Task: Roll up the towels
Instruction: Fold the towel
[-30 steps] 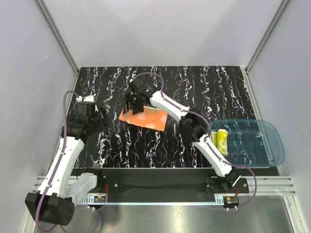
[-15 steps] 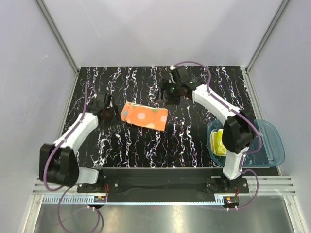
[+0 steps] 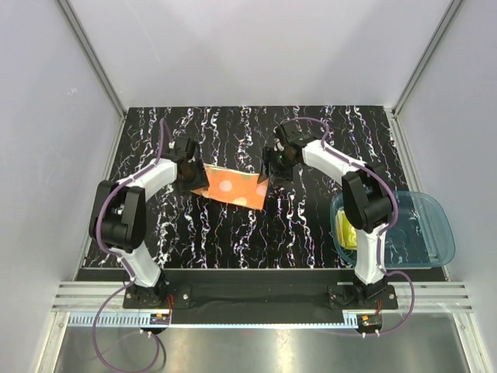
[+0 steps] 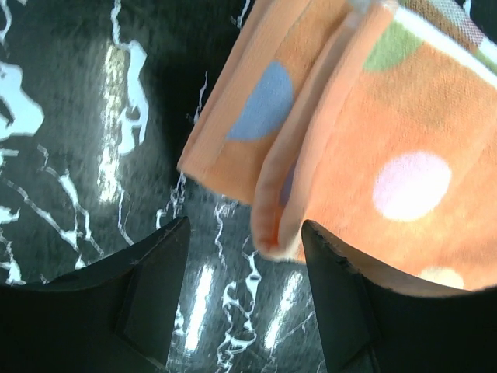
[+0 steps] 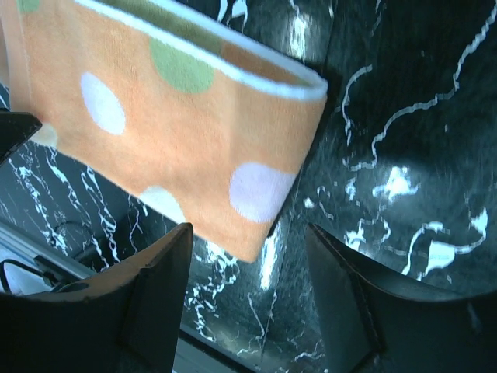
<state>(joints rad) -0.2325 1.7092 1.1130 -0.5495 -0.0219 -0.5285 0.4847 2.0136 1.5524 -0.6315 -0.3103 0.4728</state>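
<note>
L arm reaches in from the left. Left gripper (image 3: 189,176) sits at the left end of the orange cloth w/ pale polka dots (image 3: 231,186). Wrist view: jaws parted wide, black fingers (image 4: 151,291) apart, the cloth's folded left corner lies just ahead of the gap, nothing clamped, no contact visible.

Orange cloth: mid-table on the black marble-pattern tabletop (image 3: 233,233), lying flat, folded over. Left wrist view shows stacked layers w/ a rounded fold edge facing the camera. Dots are blue, pale pink, green; white edging along the far side. Long axis runs L-R, slightly skewed. Not rolled.

R arm arcs over from the right. Right gripper (image 3: 274,165) is just beside the cloth's right end. Right wrist view: jaws also spread, cloth corner between/ahead of the fingers (image 5: 159,295), not pinched, holding nothing.

Nothing lies between either gripper and the cloth; purple cables loop over both arms.

Far right, near edge: translucent blue plastic tray (image 3: 423,233), partly hidden by the R arm's forearm link. Inside at its left side, a yellow cloth (image 3: 349,233), mostly occluded, so shape can't be told from here. Well apart from the orange one.
</note>
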